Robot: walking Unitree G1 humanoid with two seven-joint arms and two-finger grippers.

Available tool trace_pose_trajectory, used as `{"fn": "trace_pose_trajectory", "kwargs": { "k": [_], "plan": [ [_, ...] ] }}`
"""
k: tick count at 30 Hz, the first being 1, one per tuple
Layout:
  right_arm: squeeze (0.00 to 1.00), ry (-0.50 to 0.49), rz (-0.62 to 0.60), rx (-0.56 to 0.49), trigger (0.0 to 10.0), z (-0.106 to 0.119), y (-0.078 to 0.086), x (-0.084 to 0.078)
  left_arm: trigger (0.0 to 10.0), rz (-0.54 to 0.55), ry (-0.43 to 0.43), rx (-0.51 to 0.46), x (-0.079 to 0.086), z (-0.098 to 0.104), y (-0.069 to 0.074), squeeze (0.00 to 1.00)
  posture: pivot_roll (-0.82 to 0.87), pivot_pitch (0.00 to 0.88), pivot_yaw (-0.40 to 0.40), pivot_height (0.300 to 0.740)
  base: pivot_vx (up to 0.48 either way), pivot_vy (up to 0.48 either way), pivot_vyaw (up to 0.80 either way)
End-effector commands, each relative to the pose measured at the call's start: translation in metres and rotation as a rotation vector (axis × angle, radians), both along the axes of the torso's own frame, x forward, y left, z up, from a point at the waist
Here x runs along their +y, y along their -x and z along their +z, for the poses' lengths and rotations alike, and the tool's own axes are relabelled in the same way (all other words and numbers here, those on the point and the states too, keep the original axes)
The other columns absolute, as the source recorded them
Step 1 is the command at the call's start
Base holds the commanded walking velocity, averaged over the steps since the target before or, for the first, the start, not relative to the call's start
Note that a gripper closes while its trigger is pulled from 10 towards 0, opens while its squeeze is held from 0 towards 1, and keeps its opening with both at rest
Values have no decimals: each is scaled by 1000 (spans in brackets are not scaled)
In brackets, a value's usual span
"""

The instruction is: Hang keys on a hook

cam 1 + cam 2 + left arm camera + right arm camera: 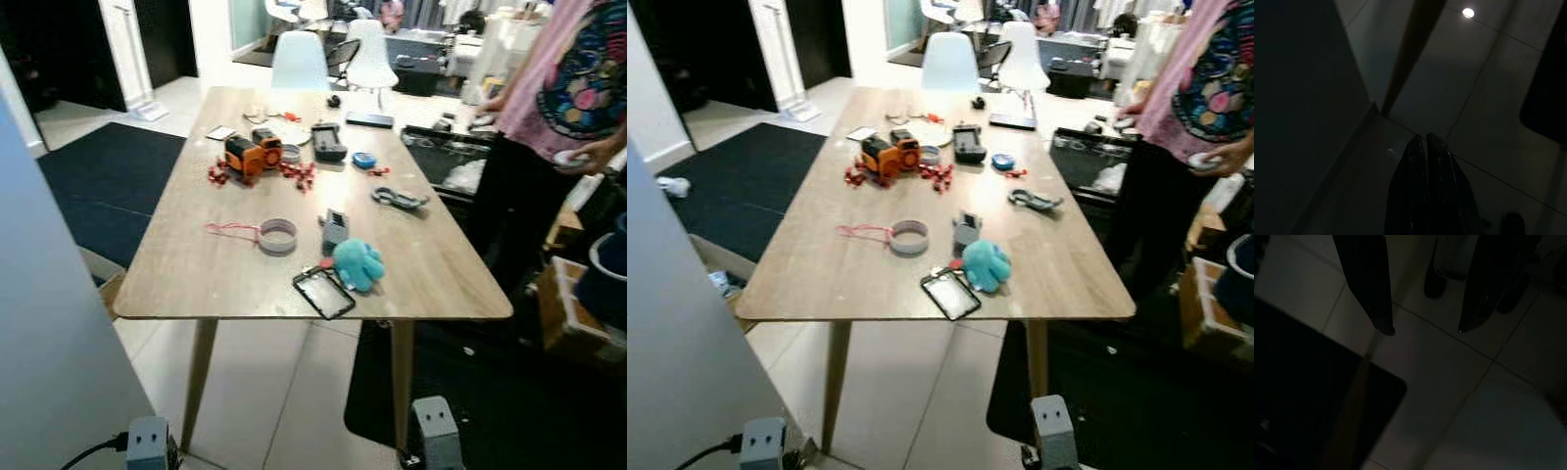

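Note:
A long wooden table [196, 274] stands before me. On its right half lies a grey curved tool that looks like a clamp. Nearer the front edge sit a teal plush toy [358, 263], a small grey block [335, 227] and a black-framed card holder [323, 292]. I cannot make out a hook. Both arms hang low below the table's front edge. My left gripper [1425, 139] is shut over dim floor tiles, with nothing in it. My right gripper [1424, 329] is open above tiles and the corner of a dark mat [1312, 396].
An orange toy vehicle [252, 153], red pieces [299, 173], a grey ring with a pink cord [277, 236], a black device [328, 142] and a blue disc [363, 160] lie farther back. A person in a pink shirt [563, 83] stands at the right. White chairs [300, 61] stand behind; a wall panel [44, 333] is close on my left.

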State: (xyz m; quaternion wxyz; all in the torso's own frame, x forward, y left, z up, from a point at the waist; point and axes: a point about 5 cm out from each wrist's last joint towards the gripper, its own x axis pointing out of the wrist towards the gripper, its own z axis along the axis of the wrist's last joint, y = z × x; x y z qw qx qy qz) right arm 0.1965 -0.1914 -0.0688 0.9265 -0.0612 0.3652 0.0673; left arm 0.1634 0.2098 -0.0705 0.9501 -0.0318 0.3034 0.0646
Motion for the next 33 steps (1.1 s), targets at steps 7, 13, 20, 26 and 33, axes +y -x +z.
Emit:
{"fn": "trace_pose_trajectory", "kwargs": {
  "k": [7, 13, 20, 26, 33],
  "plan": [
    [0, 6, 69, 7, 10000, -1, -1, 12, 10000, -6, -3, 8, -6, -2, -1, 0, 64, 27, -65, 740, 0, 0, 800],
    [0, 10, 102, 8, 10000, -2, 0, 17, 10000, 5, 4, 12, -6, -3, 0, 0, 68, 28, -66, 740, 0, 0, 800],
    [0, 12, 119, 9, 10000, -2, 0, 20, 10000, 15, 7, 9, -4, -3, 2, 0, 70, 34, -66, 740, 0, 0, 800],
    [0, 13, 128, 10, 10000, -2, 0, 20, 10000, 22, -4, 4, -3, -3, 2, 0, 72, 33, -67, 740, 0, 0, 800],
    [0, 2, 138, 15, 10000, -3, 0, 25, 10000, 21, -12, 9, -2, -3, 2, 0, 73, 34, -68, 740, 0, 0, 800]
  ]
}}
